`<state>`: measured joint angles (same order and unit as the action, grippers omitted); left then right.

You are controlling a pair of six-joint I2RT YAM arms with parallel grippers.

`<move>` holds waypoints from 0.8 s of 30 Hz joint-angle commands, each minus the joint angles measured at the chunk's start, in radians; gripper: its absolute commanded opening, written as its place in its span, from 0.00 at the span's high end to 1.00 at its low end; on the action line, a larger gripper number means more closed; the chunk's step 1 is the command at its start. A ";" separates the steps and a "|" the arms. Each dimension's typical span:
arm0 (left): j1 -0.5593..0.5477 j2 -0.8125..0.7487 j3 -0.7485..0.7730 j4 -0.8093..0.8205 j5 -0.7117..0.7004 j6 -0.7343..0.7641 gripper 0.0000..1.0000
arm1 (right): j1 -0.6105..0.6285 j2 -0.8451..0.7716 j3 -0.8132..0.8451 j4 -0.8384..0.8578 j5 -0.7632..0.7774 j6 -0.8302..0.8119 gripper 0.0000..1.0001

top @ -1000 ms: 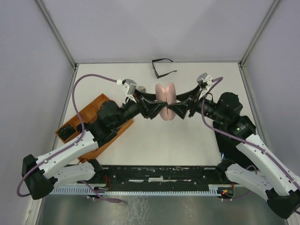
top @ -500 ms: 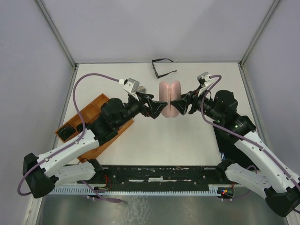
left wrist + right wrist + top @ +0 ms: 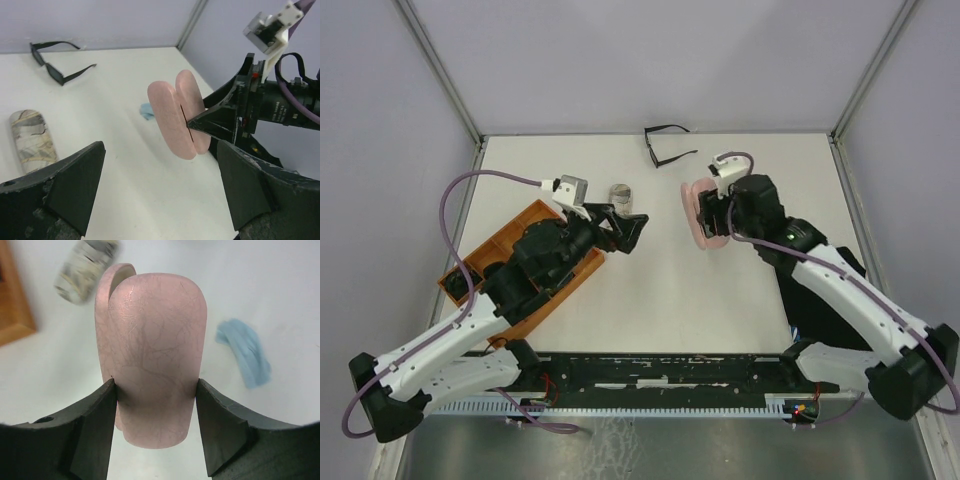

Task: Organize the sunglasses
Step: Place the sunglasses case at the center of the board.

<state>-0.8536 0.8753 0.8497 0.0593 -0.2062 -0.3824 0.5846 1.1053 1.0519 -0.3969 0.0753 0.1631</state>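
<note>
A thin black pair of sunglasses (image 3: 665,147) lies unfolded at the table's far edge, also in the left wrist view (image 3: 57,65). My right gripper (image 3: 712,212) is shut on a pink case (image 3: 698,208), its fingers (image 3: 95,425) pressing both sides of one shell (image 3: 155,355). The case is slightly ajar, its two shells (image 3: 175,117) parted by a slit. My left gripper (image 3: 635,228) stands wide open and empty left of the case, apart from it (image 3: 162,175).
A patterned case (image 3: 620,194) lies just behind the left gripper. A light-blue cloth (image 3: 245,352) lies on the table beside the pink case. An orange tray (image 3: 525,225) sits at the left with a dark object (image 3: 463,283) in its near compartment.
My left gripper let go of the pink case, opened wide and drew back to the left, uncovering the patterned case. The right gripper carried the case to the right and turned it.
</note>
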 commanded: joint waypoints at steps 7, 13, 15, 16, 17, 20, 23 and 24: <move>0.003 -0.083 -0.024 -0.086 -0.162 0.057 0.01 | 0.185 0.465 0.271 -0.277 0.581 -0.202 0.96; 0.004 -0.106 -0.024 -0.109 -0.180 0.050 0.01 | 0.247 0.611 0.281 -0.247 0.722 -0.234 0.89; 0.004 -0.114 -0.027 -0.114 -0.190 0.052 0.01 | 0.264 0.650 0.276 -0.238 0.760 -0.253 0.87; 0.004 -0.118 -0.027 -0.115 -0.196 0.054 0.01 | 0.272 0.665 0.269 -0.227 0.776 -0.259 0.85; 0.004 -0.122 -0.029 -0.117 -0.200 0.056 0.01 | 0.280 0.679 0.260 -0.207 0.787 -0.266 0.84; 0.004 -0.128 -0.032 -0.116 -0.212 0.054 0.01 | 0.296 0.704 0.245 -0.182 0.804 -0.270 0.78; 0.004 -0.130 -0.038 -0.114 -0.213 0.050 0.01 | 0.305 0.731 0.243 -0.182 0.808 -0.267 0.74; 0.004 -0.131 -0.039 -0.114 -0.211 0.049 0.01 | 0.309 0.740 0.241 -0.180 0.810 -0.266 0.72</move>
<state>-0.8524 0.7578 0.8162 -0.0750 -0.3908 -0.3794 0.8795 1.8286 1.2797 -0.6159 0.7925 -0.0872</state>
